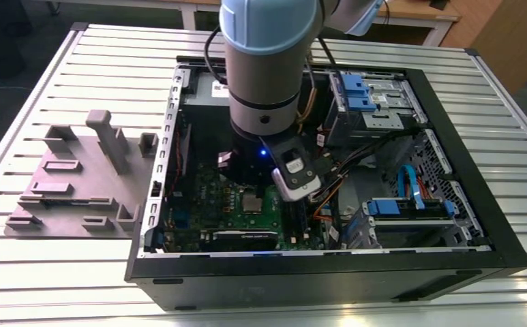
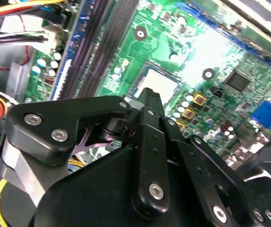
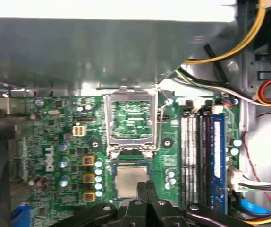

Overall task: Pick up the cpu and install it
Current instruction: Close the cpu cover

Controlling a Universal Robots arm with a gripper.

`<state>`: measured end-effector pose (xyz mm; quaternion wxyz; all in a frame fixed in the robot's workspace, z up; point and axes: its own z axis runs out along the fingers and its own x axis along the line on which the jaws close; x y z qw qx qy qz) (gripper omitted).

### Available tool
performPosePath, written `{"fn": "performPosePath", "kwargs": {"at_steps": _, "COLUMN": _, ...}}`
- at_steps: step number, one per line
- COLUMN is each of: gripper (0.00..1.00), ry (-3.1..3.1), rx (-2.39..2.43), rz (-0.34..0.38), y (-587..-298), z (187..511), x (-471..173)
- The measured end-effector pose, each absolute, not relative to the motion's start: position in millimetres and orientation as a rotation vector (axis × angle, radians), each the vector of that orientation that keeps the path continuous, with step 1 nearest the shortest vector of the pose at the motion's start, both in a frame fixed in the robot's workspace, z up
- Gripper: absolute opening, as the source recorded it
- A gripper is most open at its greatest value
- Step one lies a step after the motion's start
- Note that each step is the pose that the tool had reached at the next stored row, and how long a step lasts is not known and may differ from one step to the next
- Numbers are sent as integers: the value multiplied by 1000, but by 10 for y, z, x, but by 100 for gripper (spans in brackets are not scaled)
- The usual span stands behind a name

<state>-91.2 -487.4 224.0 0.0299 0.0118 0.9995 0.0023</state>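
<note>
cpu [image 3: 131, 182] is lying flat, silvery metal top facing up, inside the dark surround of the socket on the green motherboard [image 3: 55, 142]. It's square, so no real long axis, but its edges run parallel with the board's edges and with the RAM slots [image 3: 192, 156] next to it. Just beside it, the socket's hinged metal frame [image 3: 131, 118] is flipped open and laid back, and you can see green board through its window.

The gripper [image 3: 147, 185] has its two black fingers pressed together, no gap between them and nothing pinched there. The tips sit right over the cpu's edge, though from these angles I honestly can't tell if they touch the lid or hang just above it. In the second wrist view the same fingertip end of the gripper [image 2: 148, 94] lines up against the cpu [image 2: 156, 85] too.

Writing: there's white lettering printed on the board, "DELL", and small print on the chips that I can't read off.

Containers: the black PC case [image 1: 463, 136] lies on its side, open, on the slatted table [image 1: 63, 286]. Inside are the board with the cpu [image 1: 249, 202], drive cages with blue tabs [image 1: 354, 92], and bundles of cables, including a yellow one [image 3: 239, 42]. The arm [image 1: 263, 68] reaches down into it. On the exterior view's left, just outside the case, sits a grey fixture [image 1: 81, 184] with upright blocks.
</note>
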Motion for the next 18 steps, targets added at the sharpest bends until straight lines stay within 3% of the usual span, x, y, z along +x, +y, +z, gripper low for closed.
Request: {"fn": "performPosePath", "kwargs": {"at_steps": 18, "gripper": 10, "ry": 3082, "rx": 36, "rz": 8, "y": -4858, "z": 2239, "x": -660}}
